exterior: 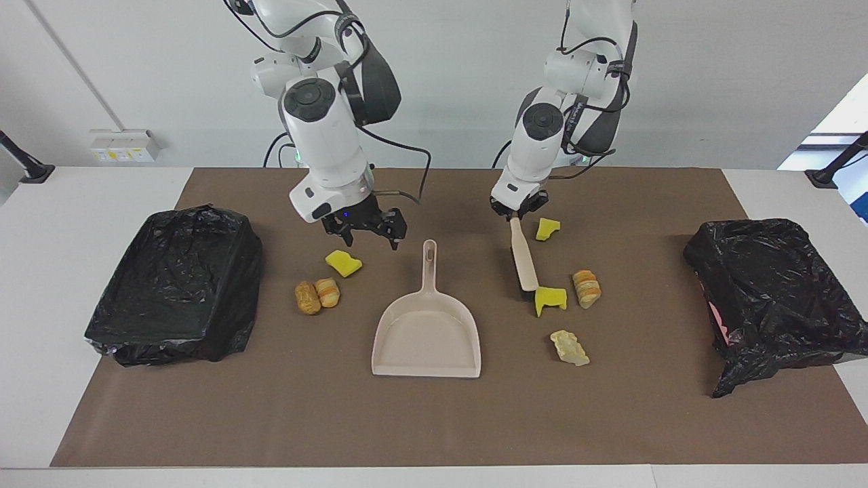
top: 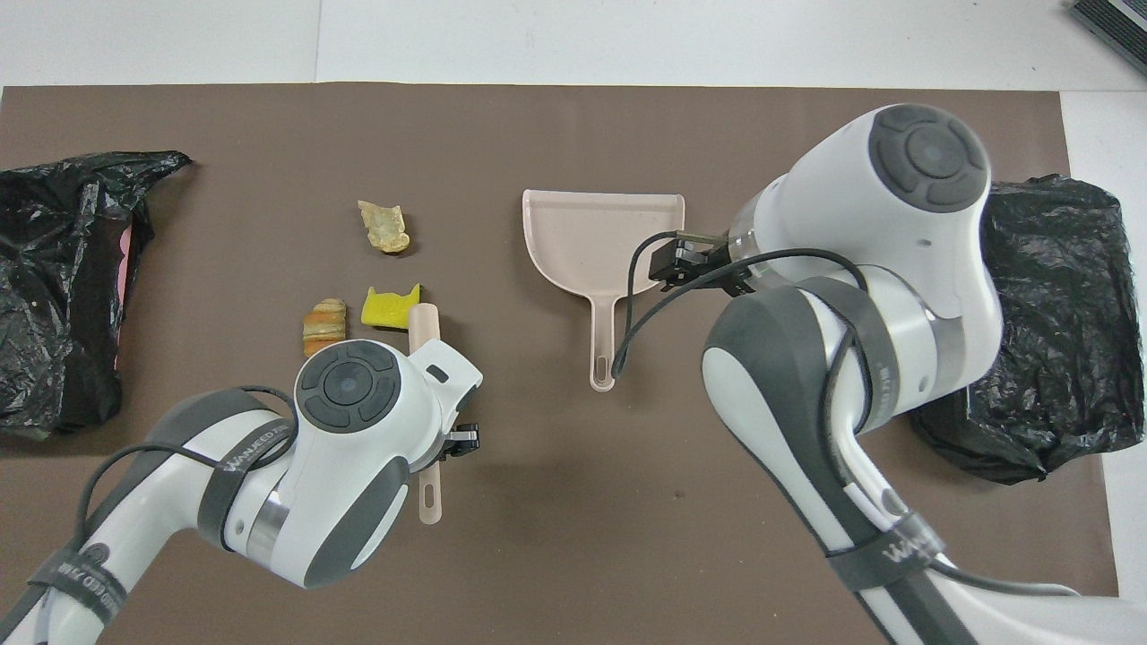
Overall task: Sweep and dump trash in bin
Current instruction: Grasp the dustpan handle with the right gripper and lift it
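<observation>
The trash lies on the brown mat around a beige dustpan (exterior: 427, 339). Toward the right arm's end are a yellow sponge piece (exterior: 343, 263) and two bread-like chunks (exterior: 307, 297). Toward the left arm's end are a yellow piece (exterior: 547, 228), another yellow piece (exterior: 550, 299), a bread chunk (exterior: 586, 288) and a pale cream lump (exterior: 569, 347). My left gripper (exterior: 519, 213) is shut on the beige brush (exterior: 523, 257), whose head touches the yellow piece (top: 392, 306). My right gripper (exterior: 371, 237) is open and empty, over the mat beside the dustpan's handle (exterior: 429, 261).
A bin lined with a black bag (exterior: 176, 285) stands at the right arm's end of the table. A second black-bagged bin (exterior: 773, 298) stands at the left arm's end. In the overhead view the arms cover the sponge and bread chunks near the right gripper.
</observation>
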`<state>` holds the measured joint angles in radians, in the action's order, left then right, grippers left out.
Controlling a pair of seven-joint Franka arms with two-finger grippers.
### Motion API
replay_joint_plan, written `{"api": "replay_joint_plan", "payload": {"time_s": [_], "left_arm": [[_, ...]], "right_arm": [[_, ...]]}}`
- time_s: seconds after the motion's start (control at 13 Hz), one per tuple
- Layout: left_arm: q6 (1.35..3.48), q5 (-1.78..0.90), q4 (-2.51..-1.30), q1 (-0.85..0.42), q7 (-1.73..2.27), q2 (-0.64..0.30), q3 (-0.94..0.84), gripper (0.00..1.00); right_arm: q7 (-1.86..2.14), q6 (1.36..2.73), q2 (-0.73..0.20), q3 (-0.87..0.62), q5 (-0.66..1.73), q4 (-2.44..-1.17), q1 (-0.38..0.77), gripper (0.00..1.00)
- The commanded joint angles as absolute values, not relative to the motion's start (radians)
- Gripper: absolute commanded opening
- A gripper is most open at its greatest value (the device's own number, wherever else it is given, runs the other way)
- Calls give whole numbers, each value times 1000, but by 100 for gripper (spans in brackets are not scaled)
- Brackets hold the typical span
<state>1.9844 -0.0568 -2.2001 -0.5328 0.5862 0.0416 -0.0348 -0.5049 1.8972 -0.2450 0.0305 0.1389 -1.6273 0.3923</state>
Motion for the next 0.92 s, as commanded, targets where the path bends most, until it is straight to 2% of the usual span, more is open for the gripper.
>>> {"api": "replay_joint_plan", "payload": {"time_s": [0.0,0.31,0.85], "left_arm": [[1902,-35,-2207,-491,581,142,-46,0],[1724,-35,-2218,-492,600,216,-46,0],[1710,-35,-2373,-500,1147,339,-51,0]], "right_arm": [[-538,1920,-276,35,156,-1637,446,100],[-586,2014,-375,35,146,-1641,532,100],[-610,2097,-377,37,137,-1772,577,100]]}}
